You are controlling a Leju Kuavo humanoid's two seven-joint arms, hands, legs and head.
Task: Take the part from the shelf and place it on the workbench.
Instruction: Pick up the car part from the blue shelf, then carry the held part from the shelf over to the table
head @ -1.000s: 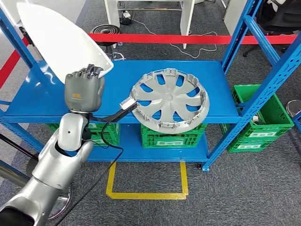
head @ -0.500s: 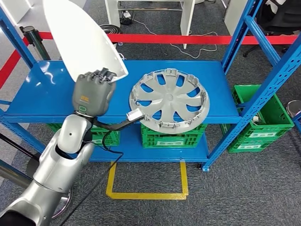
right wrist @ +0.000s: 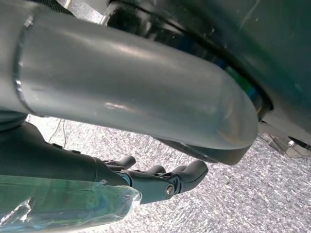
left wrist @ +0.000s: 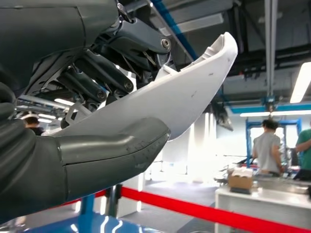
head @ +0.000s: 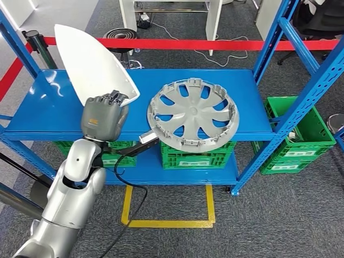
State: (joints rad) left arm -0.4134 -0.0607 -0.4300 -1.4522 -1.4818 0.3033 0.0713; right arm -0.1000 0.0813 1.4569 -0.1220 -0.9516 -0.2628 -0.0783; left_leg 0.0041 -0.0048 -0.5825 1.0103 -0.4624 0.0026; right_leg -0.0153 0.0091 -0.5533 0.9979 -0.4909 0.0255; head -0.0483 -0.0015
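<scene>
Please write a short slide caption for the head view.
Left hand holds white part above blue shelf, beside grey wheel cover.

- Industrial workshop / robot test floor, not a home or office.
- Blue steel shelving rack [head: 227,86] with angled uprights; green plastic crates [head: 194,156] stowed beneath.
- Car parts on it: grey wheel cover [head: 193,114] lying flat on the shelf.
- Grey carpet with a yellow taped square [head: 168,207] marking a standing spot.
- Red barrier tape [head: 210,44] cordons the area.
- Left wrist view: exposed ceiling ducts, strip lights, people at a white bench [left wrist: 264,196].

White part [head: 91,62] is in the left hand's fingers [head: 114,98].
</scene>
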